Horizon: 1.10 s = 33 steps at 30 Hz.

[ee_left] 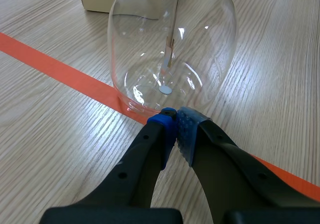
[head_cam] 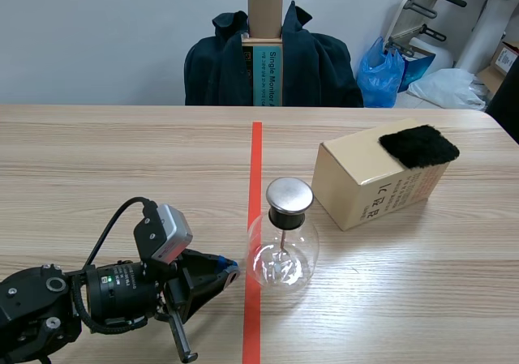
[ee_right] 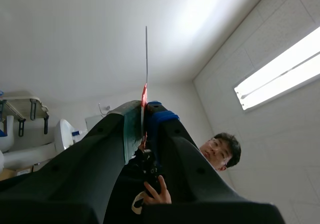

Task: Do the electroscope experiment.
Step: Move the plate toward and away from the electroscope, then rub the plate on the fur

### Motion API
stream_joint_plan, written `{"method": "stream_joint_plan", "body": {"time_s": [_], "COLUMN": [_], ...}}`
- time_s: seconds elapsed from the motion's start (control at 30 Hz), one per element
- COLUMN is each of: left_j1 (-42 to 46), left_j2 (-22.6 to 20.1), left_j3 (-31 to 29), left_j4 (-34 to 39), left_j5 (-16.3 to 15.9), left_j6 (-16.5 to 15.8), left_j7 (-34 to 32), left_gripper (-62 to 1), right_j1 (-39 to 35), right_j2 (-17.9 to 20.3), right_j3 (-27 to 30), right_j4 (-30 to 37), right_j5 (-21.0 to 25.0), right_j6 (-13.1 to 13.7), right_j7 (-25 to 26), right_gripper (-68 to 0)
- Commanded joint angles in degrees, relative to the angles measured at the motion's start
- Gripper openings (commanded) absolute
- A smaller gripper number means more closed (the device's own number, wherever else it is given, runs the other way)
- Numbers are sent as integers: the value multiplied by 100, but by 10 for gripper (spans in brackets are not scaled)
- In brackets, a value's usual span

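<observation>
Left gripper point(ee_left: 175, 118) lies low on the table point(head_cam: 122, 161), pads pressed together on nothing, tips just short of the flask point(ee_left: 170, 39), which stands at the tape line's point(head_cam: 256, 161) edge near the box point(head_cam: 357, 186). Right gripper point(ee_right: 145, 112) points ceilingward, clamped on a thin strip point(ee_right: 146, 59).

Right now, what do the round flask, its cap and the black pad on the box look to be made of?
The flask looks like clear glass: see-through wall, sharp glints. Its cap is probably smooth metal, given the dull silver sheen. The black pad seems to be fuzzy fur or fleece, matte with ragged edges. The box looks like tan, matte cardboard.
</observation>
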Motion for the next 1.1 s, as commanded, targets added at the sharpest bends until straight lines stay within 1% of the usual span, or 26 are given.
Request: {"method": "stream_joint_plan", "body": {"time_s": [0.0,0.17,0.23,0.27,0.3,0.33,0.43,0.47,0.5,0.53,0.63,0.7,0.73,0.77,0.83,0.9,1.0,1.07], "left_j1": [-17,-20,-20,-17,-17,-15,-15,-15,-15,-15,-15,-15,-15,-15,-15,-11,9,103], "left_j2": [57,28,-61,-144,-254,-378,-879,-1080,-1300,-1521,-2203,-2612,-2782,-2944,-3222,-3445,-3705,-3873], "left_j3": [-20,-26,-92,-153,-219,-282,-452,-492,-520,-542,-549,-549,-549,-549,-549,-546,-546,-546], "left_j4": [109,111,160,219,313,428,839,975,1106,1228,1543,1696,1753,1799,1869,1902,1902,1902], "left_j5": [-55,-52,-52,-55,-55,-55,-90,-197,-332,-459,-868,-1139,-1222,-1244,-1261,-1390,-1478,-1624], "left_j6": [-17,-20,-17,-20,-57,-70,-74,-81,-81,-111,-302,-520,-616,-699,-839,-1032,-1255,-1294], "left_j7": [-101,-103,-101,-101,-103,-103,-153,-201,-291,-367,-621,-748,-800,-879,-984,-1005,-1043,-1056], "left_gripper": [-591,-591,-586,-557,-505,-432,-152,-71,-4,14,14,14,14,14,14,14,14,14], "right_j1": [9,13,15,15,13,13,17,33,46,46,44,44,44,44,44,44,46,48], "right_j2": [142,295,295,295,293,280,282,284,284,289,295,297,297,295,297,297,299,299], "right_j3": [101,232,280,286,286,286,286,289,293,293,291,291,291,291,291,291,284,245], "right_j4": [-15,-15,-15,-15,-17,-17,-20,-20,-22,-22,-22,-22,-22,-24,-24,-48,-120,-184], "right_j5": [129,662,710,710,710,710,706,706,699,699,664,667,667,667,667,662,660,658], "right_j6": [22,20,20,20,20,20,66,63,61,59,63,63,66,83,203,304,339,343], "right_j7": [-7,-2,2,0,-4,-15,-118,-127,-125,-107,2,-2,-2,-2,-4,-4,-2,0], "right_gripper": [-669,-669,-669,-669,-668,-668,-669,-668,-668,-668,-668,-668,-668,-668,-668,-668,-668,-668]}}
